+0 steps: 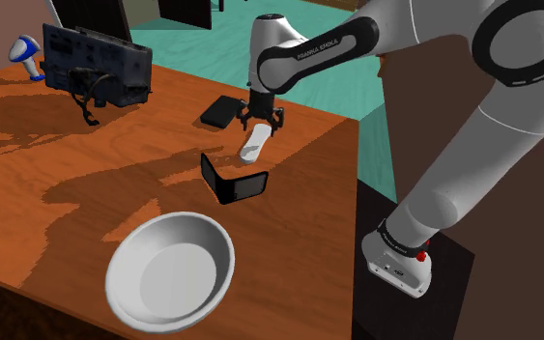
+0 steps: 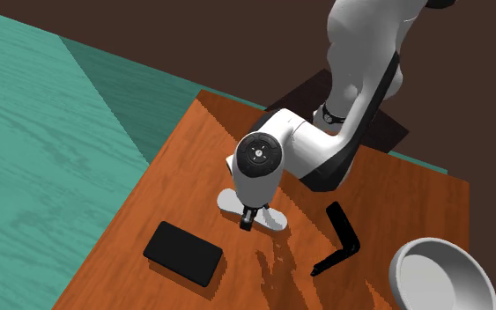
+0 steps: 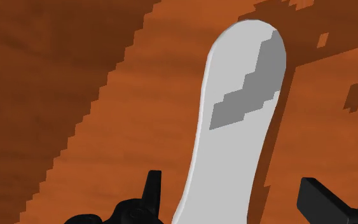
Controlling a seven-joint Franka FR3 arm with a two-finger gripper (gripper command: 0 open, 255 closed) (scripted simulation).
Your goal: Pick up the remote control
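1. the gripper [image 1: 261, 120] hangs low over the wooden table [image 1: 86, 174], its black fingers [image 3: 151, 188] spread apart on either side of the remote control [image 3: 238, 133] and not clasping it.
2. the only readable writing is the lettering [image 1: 310, 50] on the white arm, "franka emika"; the remote's face is plain white with one stepped grey patch and no label.
3. the remote [image 1: 252, 147] lies flat near the table's far edge, between a flat black slab [image 1: 223, 110] and a bent black strip [image 1: 233, 182].
4. in the wrist view its long axis runs straight away from the gripper, rounded end farthest.
5. in the shoulder view that end points toward the white bowl [image 1: 115, 253], which is well apart.
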